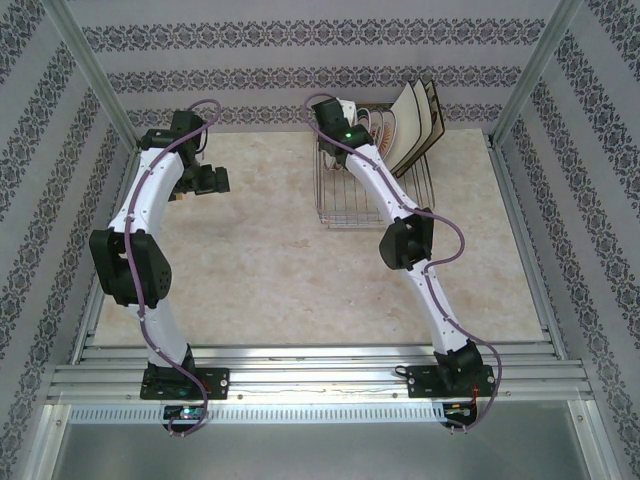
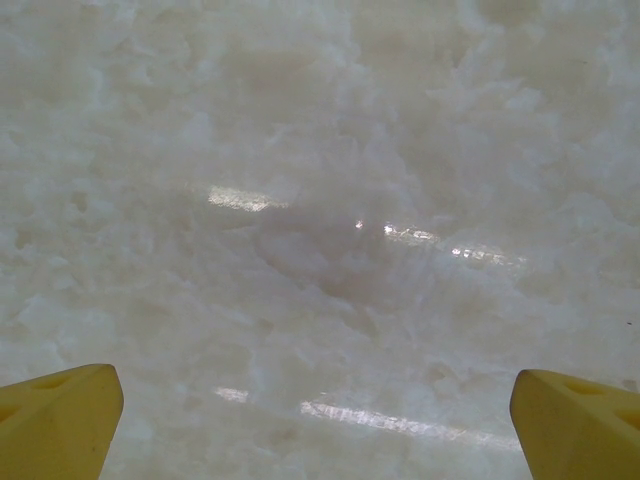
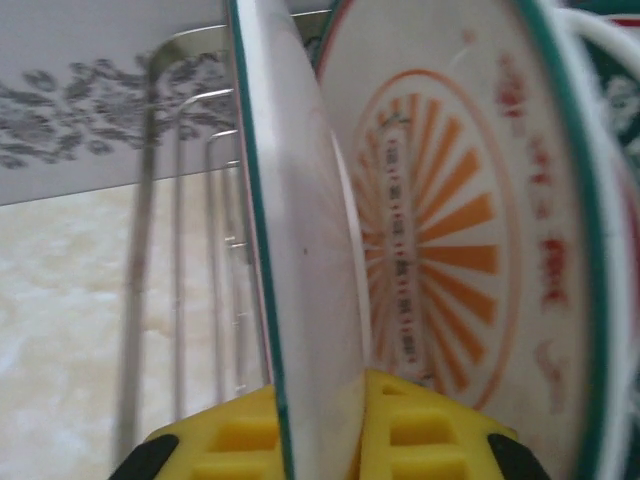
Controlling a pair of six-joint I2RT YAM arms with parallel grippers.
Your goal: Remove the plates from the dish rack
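R gripper (image 3: 322, 425) pinches upright plate (image 3: 300, 250) at rim, in rack (image 3: 150, 200); orange-rayed plate (image 3: 450, 250) just beside, narrow gap. L gripper (image 2: 320, 425) spread wide above table (image 2: 300, 150), well apart from rack.

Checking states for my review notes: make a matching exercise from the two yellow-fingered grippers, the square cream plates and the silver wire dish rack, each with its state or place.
1. yellow-fingered left gripper
2. yellow-fingered right gripper
3. square cream plates
4. silver wire dish rack

A. stand on edge at the rack's far right
B. open over the pale marble-look table
C. shut on a green-rimmed round white plate
D. sits at the table's far side, right of centre

Pairs: 1-B, 2-C, 3-A, 4-D
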